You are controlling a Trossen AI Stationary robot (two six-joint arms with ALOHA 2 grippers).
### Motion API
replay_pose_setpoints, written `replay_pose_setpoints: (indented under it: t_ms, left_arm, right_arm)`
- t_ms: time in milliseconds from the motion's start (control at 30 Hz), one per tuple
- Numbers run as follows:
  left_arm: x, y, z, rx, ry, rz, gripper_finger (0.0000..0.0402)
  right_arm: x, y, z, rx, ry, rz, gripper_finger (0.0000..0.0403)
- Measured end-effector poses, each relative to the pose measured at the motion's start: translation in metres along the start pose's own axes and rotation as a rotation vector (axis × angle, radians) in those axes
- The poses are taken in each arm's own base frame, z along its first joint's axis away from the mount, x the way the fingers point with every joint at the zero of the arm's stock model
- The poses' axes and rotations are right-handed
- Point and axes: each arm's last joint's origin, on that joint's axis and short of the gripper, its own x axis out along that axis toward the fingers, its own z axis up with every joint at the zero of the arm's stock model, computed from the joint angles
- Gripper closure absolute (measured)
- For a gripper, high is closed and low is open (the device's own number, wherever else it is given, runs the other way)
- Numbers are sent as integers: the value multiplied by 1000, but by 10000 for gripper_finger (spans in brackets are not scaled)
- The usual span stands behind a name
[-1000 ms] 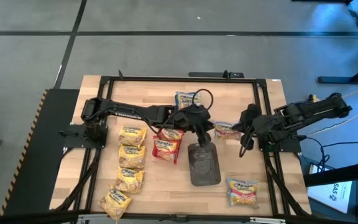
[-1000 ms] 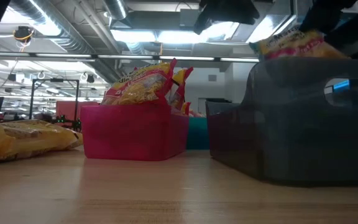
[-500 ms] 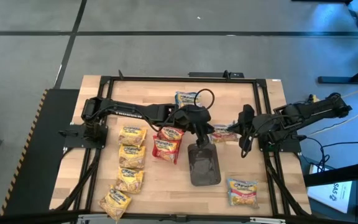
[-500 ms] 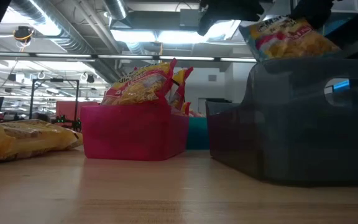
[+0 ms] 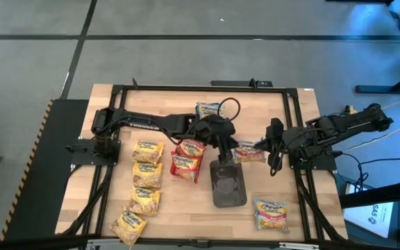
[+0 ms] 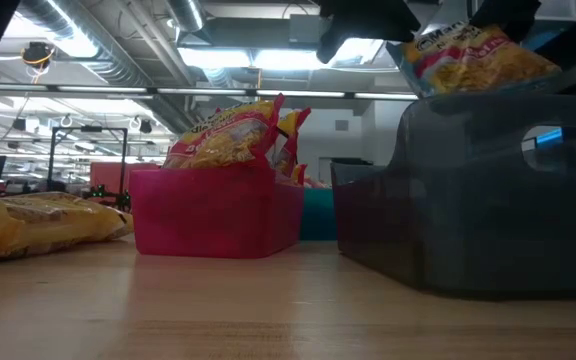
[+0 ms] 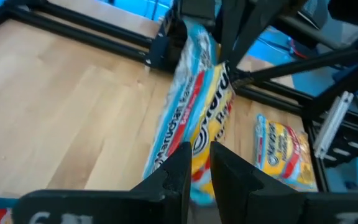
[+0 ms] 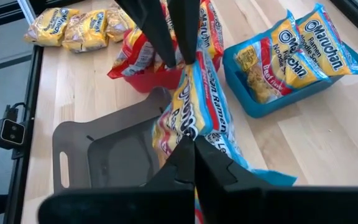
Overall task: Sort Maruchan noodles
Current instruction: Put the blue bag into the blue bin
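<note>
One blue-and-pink Maruchan noodles packet [image 5: 248,151] hangs over the far end of the grey bin [image 5: 228,184], held by my right gripper alone. My left gripper [image 5: 228,147] is part open by its left end and my right gripper [image 5: 268,149] is shut on its right end. In the low view the packet [image 6: 473,55] shows tilted above the grey bin's rim [image 6: 468,110]. Red packets stand in the pink bin [image 5: 186,161], and blue ones lie in the teal bin [image 5: 209,110]. My left gripper is part open by the packet's near end [image 7: 205,134], coming slanting down from the table's left. The packet runs away from the fingers, turned partly on edge and lifted clear. My right gripper pinches the packet's opposite end [image 8: 190,127] between its shut fingers, slanting down from the table's right. The packet stretches from there toward the other gripper's fingers [image 8: 160,37], clear of the bin below.
Several yellow packets [image 5: 146,173] lie in a column along the table's left side. One more blue-and-pink packet [image 5: 271,213] lies near the front right. The black frame rail [image 5: 200,89] borders the work area.
The packet held by my right gripper has risen a little above the grey bin's rim and tipped more steeply. My left gripper has turned at the wrist while staying in place. My right gripper has kept its hold, and my left has stayed part open.
</note>
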Motion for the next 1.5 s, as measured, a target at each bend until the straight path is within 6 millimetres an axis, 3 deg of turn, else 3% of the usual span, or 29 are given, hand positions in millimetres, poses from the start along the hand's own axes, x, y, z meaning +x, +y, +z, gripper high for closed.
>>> replay_pose_setpoints:
  t_ms: [800,1000,1267,1500]
  left_arm:
    - [0,19,7,-21,7,-25,349]
    - [-8,23,17,-25,-49,-29,349]
    - [-11,15,17,-16,-27,-132,349]
    - [-11,13,16,19,-36,-119,349]
  right_arm:
    - [0,1,-1,-5,31,41,403]
    - [0,1,-1,-5,31,42,403]
    - [0,0,-1,-13,19,19,403]
    - [0,0,-1,-12,16,20,403]
